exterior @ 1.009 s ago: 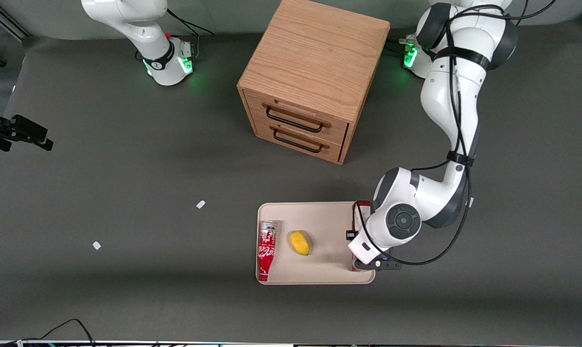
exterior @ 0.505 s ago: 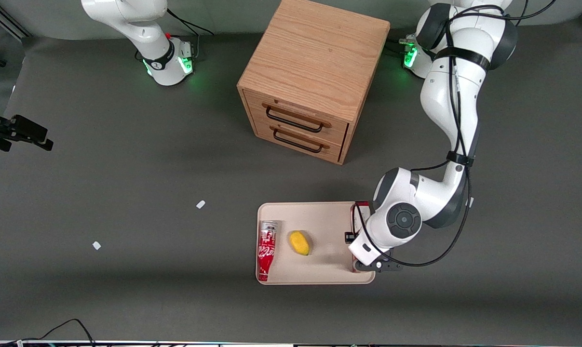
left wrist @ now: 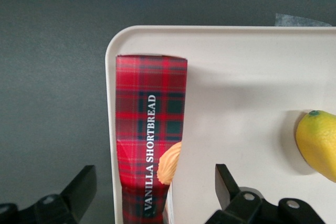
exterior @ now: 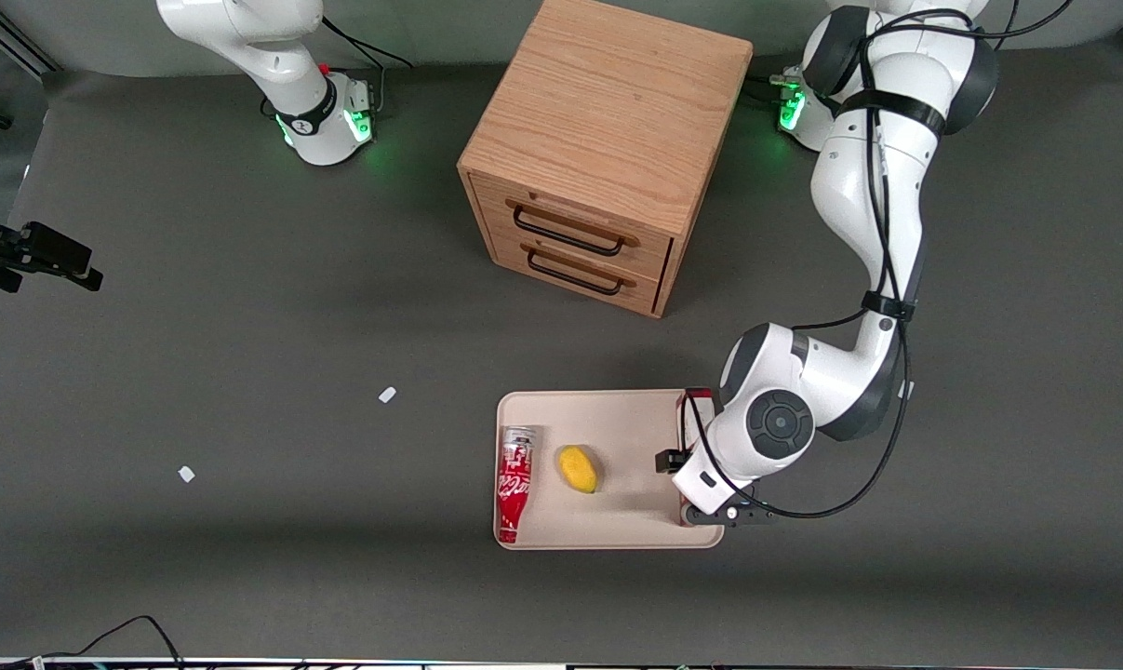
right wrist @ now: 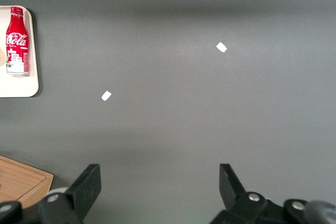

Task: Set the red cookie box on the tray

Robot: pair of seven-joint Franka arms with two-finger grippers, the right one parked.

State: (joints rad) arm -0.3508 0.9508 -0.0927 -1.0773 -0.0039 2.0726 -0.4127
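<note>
The red cookie box (left wrist: 149, 145), tartan red with a cookie picture, lies flat in the beige tray (left wrist: 236, 77), along the tray's rim at the working arm's end. In the front view only its red-and-white end (exterior: 698, 406) shows past the wrist. My left gripper (left wrist: 153, 174) hangs right above the box, open. Its fingers (left wrist: 84, 182) stand wide on either side of the box and do not touch it. In the front view the gripper (exterior: 701, 484) is mostly hidden under the wrist, over the tray (exterior: 617, 419).
A red-and-white soda bottle (exterior: 514, 484) and a yellow lemon (exterior: 579, 468) lie in the tray, toward the parked arm's end. A wooden two-drawer cabinet (exterior: 608, 149) stands farther from the front camera. Two white scraps (exterior: 387, 395) lie on the table.
The gripper's fingers have spread apart over the box. The arm has hardly moved, and the box stays in the tray.
</note>
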